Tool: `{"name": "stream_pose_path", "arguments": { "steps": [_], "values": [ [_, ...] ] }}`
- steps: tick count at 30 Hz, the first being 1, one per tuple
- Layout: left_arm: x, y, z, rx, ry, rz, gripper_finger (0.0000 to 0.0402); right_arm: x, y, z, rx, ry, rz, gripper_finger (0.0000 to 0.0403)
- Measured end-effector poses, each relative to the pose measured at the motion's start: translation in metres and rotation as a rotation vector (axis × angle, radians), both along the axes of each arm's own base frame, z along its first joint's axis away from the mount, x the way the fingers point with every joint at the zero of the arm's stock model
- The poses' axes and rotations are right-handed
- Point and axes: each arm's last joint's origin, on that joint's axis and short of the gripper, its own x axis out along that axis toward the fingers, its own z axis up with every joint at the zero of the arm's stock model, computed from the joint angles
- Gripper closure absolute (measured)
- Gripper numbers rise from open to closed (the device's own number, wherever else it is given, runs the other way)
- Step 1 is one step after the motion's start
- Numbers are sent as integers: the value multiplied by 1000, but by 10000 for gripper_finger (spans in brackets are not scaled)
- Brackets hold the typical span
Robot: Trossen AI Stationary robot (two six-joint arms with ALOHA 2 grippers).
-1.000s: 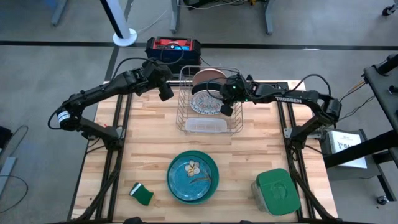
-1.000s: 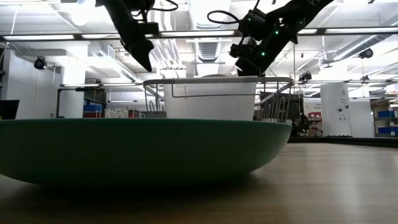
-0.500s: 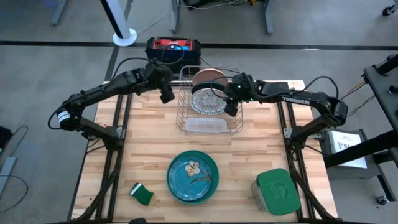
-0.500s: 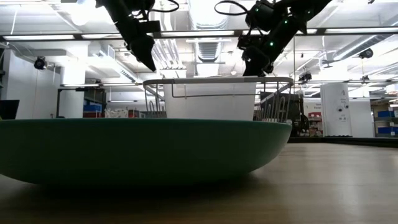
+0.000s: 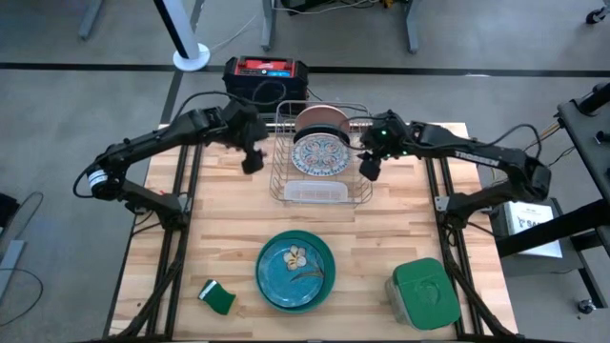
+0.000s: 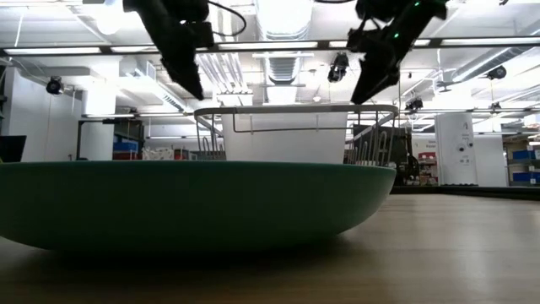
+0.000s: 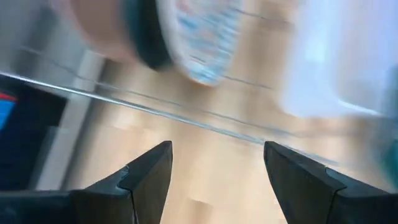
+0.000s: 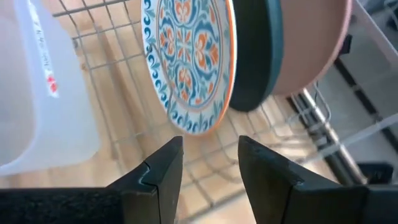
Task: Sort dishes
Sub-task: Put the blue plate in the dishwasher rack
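A wire dish rack (image 5: 321, 162) of thin metal rods stands at the far middle of the pale wood-plank tabletop (image 5: 191, 248). Three round plates stand on edge in it, front to back: the white plate with blue-red ornament (image 5: 319, 155), the dark teal plate (image 8: 256, 46), and the salmon-pink plate (image 5: 318, 120). A translucent plastic tub (image 5: 315, 191) sits at the rack's near end. The bright teal-green plate (image 5: 295, 270) lies flat nearer the front, glossy, with a flower motif.

The left end effector (image 5: 252, 159) hovers just left of the rack, fingers spread and empty. The right end effector (image 5: 369, 168) hovers at the rack's right edge, fingers apart, gripping nothing.
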Motion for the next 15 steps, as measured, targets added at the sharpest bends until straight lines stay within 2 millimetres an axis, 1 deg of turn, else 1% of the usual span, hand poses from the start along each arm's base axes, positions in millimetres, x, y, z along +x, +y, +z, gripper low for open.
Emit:
{"name": "stream_pose_path", "arguments": {
  "steps": [3,7,11,15],
  "values": [
    [-2,-9,-4,-121,33,7,159,-8,11,9,28,-33,-16,267],
    [-3,-25,-7,-196,104,23,159,-11,31,16,57,-70,15,276],
    [4,-51,-16,-256,135,-100,159,-8,58,17,98,-85,88,285],
    [8,-81,-31,-284,197,-192,159,-4,87,15,151,-91,151,296]
  ]
}}
